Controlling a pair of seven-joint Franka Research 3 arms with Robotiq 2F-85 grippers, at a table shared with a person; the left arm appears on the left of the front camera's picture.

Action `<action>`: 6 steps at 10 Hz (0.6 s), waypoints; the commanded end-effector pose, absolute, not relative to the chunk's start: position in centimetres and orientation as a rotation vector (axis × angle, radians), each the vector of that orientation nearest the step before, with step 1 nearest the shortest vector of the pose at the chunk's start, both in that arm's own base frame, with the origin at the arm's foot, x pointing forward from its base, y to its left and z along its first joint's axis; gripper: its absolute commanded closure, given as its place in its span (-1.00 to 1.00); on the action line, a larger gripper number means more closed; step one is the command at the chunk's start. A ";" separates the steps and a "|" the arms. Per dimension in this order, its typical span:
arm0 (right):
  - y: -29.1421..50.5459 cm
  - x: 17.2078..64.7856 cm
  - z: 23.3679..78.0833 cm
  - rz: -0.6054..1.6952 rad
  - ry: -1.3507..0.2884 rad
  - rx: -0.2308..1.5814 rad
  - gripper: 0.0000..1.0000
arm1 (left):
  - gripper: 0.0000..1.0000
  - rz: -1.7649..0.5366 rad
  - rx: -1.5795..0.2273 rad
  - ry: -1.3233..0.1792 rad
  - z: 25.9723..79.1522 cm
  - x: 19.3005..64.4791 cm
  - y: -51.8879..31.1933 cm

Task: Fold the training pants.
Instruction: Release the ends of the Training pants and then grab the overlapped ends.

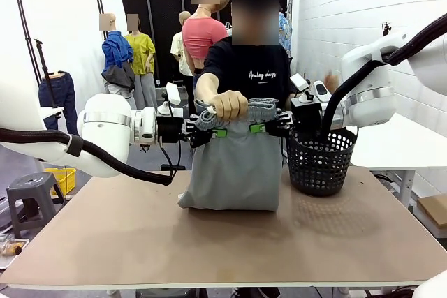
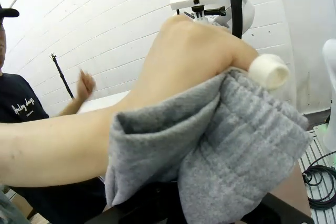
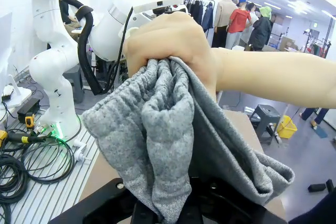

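Training pants (image 1: 234,165) hang, bottom on table (image 1: 140,235) — mesh basket (image 1: 320,162) beside.

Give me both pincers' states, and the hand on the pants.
Left pincer: shut on the training pants.
Right pincer: shut on the training pants.
Person's hand: gripping the training pants between them.

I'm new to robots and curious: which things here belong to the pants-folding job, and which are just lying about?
In the job: training pants, left gripper and right gripper clamped on the waistband, person's hand gripping its top.
Lying about: black mesh basket, grey stool, yellow crate.
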State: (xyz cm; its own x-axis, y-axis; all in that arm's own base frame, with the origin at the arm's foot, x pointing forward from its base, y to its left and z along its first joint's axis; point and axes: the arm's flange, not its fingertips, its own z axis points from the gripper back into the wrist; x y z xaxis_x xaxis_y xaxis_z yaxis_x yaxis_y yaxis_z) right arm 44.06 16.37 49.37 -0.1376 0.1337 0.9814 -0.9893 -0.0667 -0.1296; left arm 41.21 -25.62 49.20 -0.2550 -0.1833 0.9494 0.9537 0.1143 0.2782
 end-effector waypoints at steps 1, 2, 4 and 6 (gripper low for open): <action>16.5 44.0 49.4 1.419 -1.183 1.080 1.00 | 1.00 -1.344 -0.855 -1.367 49.5 41.0 -25.6; 16.5 44.0 49.4 1.419 -1.183 1.080 1.00 | 1.00 -1.344 -0.855 -1.367 49.5 41.0 -25.6; 16.5 44.0 49.4 1.419 -1.183 1.080 1.00 | 1.00 -1.344 -0.855 -1.367 49.5 41.0 -25.6; 16.5 44.0 49.4 1.419 -1.183 1.080 1.00 | 1.00 -1.344 -0.855 -1.367 49.5 41.0 -25.6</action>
State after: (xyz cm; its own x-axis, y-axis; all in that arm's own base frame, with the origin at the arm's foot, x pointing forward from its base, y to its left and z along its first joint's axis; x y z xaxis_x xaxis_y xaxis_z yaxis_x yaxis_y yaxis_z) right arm 44.06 16.37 49.37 -0.1376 0.1337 0.9814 -0.9893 -0.0667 -0.1296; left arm 41.22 -25.60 49.22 -0.2551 -0.1832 0.9494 0.9536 0.1149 0.2784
